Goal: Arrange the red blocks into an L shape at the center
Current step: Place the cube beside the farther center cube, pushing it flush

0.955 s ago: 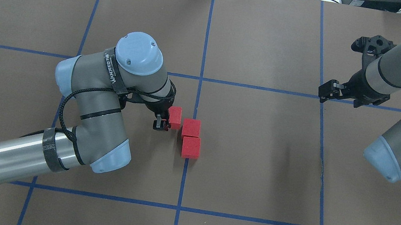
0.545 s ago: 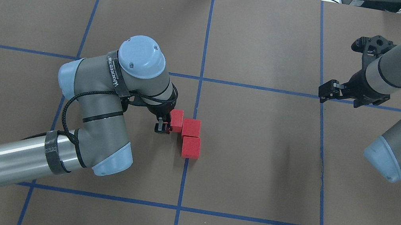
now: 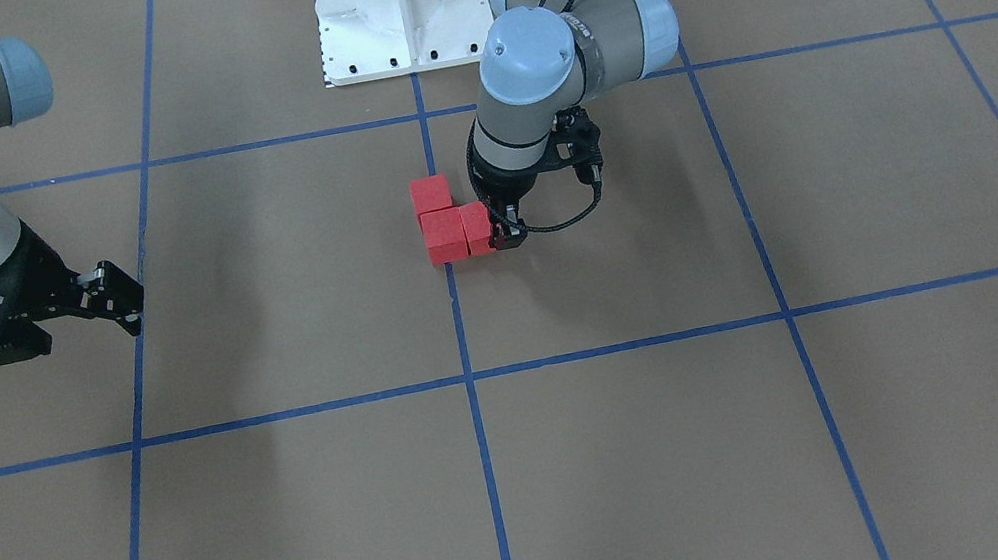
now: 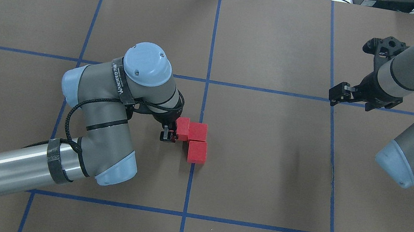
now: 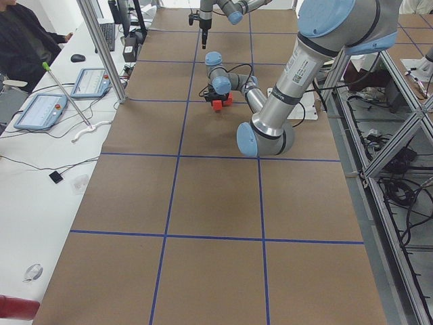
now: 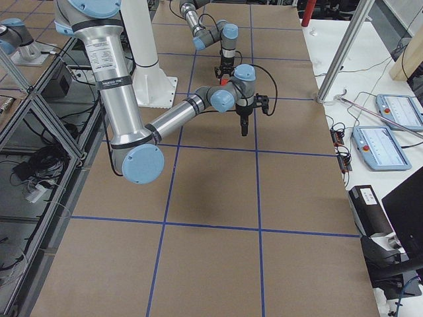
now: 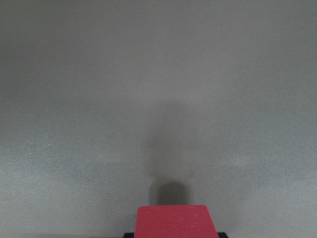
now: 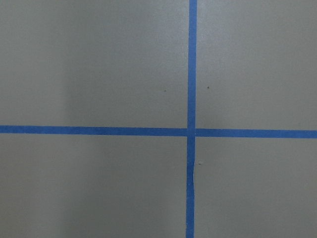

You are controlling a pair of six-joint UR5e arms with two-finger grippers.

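We log left gripper (image 4: 175,132) closed on third red block (image 4: 182,127), seemingly flush against corner block (image 4: 198,131) on its robot-left side, so we judge release goes straight up.

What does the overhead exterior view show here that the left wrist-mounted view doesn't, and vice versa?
Overhead only: all three small matte red cubes in an L at the blue tape line, plus the idle right end effector. Wrist only: a dark shadow on bare paper ahead. Both: the one cube gripped by the left end effector.
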